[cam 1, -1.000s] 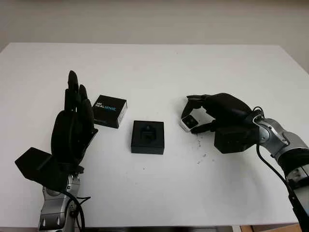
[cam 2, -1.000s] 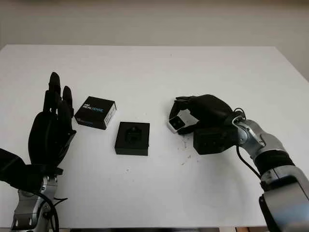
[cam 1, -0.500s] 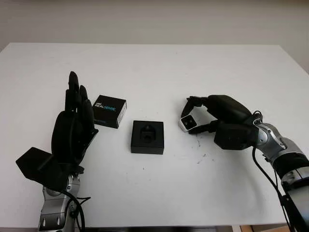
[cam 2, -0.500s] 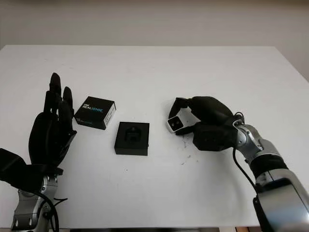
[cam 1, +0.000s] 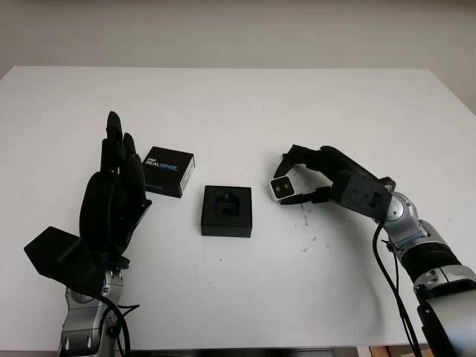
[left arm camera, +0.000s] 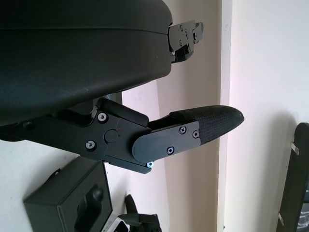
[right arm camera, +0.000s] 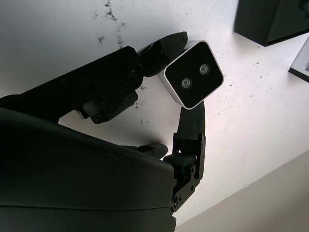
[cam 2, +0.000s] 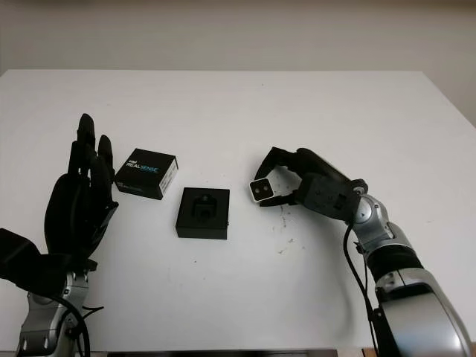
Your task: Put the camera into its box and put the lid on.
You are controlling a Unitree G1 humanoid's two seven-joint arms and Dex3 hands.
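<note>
The right hand [cam 1: 309,178] pinches the camera [cam 1: 282,189] just right of the box [cam 1: 227,210]; left hand [cam 1: 111,201] open.

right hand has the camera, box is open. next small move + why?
Probably carry it a bit further toward the robot's left, over the open box. The right hand grips the camera in its fingers, and it is beside the box, not above the moulded recess. The lid lies apart on the table, and the open left hand is raised near it.
</note>
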